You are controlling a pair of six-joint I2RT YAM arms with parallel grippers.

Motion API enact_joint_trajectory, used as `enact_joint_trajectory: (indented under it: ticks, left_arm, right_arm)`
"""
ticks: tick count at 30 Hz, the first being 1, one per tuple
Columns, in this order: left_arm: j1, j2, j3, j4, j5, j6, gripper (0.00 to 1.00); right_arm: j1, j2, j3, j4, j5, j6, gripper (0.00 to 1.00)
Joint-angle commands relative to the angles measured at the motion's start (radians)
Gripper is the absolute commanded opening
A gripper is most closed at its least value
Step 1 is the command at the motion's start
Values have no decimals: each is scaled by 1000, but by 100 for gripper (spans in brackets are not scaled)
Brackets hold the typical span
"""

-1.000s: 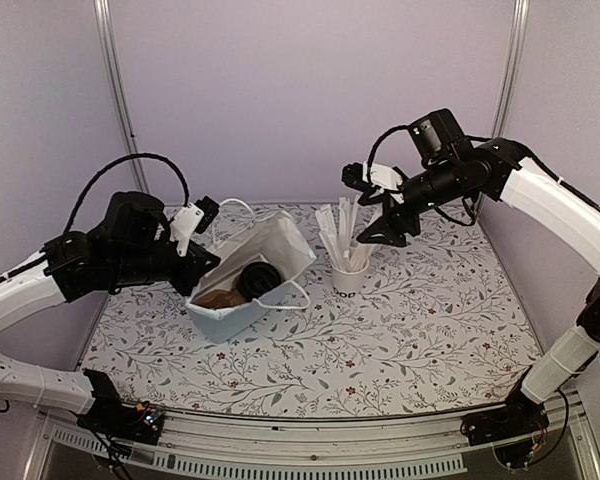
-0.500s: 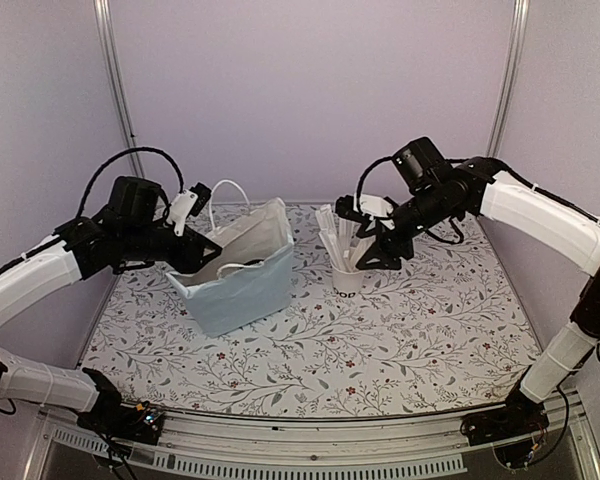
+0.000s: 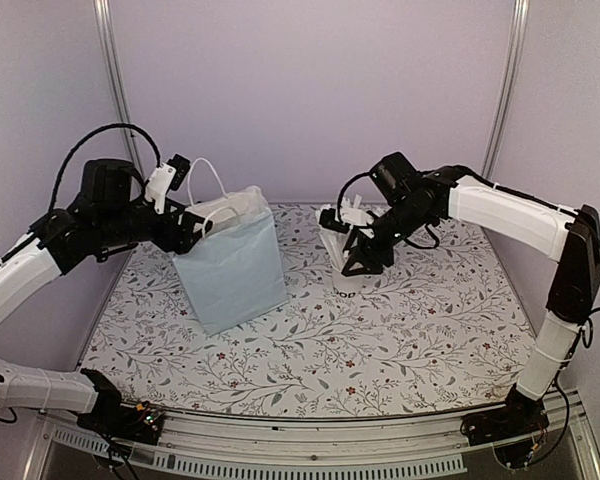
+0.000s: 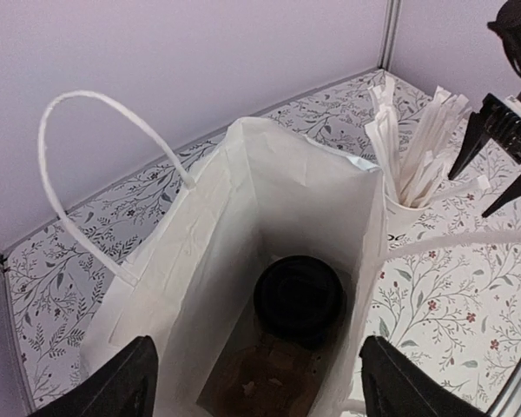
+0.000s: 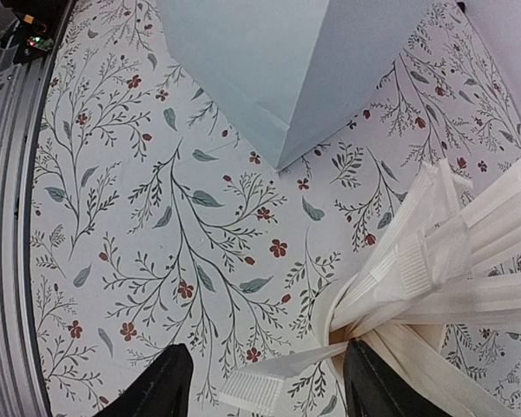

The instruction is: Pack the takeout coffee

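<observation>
Floral counter (image 3: 380, 345): coffee cup (image 4: 300, 297) sat inside the upright bag (image 3: 235, 275), left pincer (image 4: 259, 369) spread at its mouth. Right pincer (image 5: 267, 369) was spread over the sticks (image 5: 469, 234); next likely needed one pinched.

The left arm (image 3: 20, 275) and right arm (image 3: 500, 210) have white shells, black joints and tapered black fingers (image 4: 122, 382); black cables (image 3: 100, 135) loop behind the jaws.
</observation>
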Motion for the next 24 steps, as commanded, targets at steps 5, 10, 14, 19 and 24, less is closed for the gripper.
enact_joint_trajectory:
  ticks: [5,10,14,19,24]
  left_arm:
    - [30,2,5,13,4,5,83]
    - [29,-34,16,3,-7,6,83]
    - [31,-56,13,-16,-20,4,83]
    - [30,-79,19,-40,-40,-11,83]
    - [30,-104,19,-43,-48,-44,83]
  right_arm:
    - [2,44,77,9,-31,40,42]
    - [2,27,86,-1,-20,44,39]
    - [2,18,96,-19,-27,38,19]
    - [2,-2,126,-51,-38,36,13]
    - [2,-49,147,-72,-31,29,7]
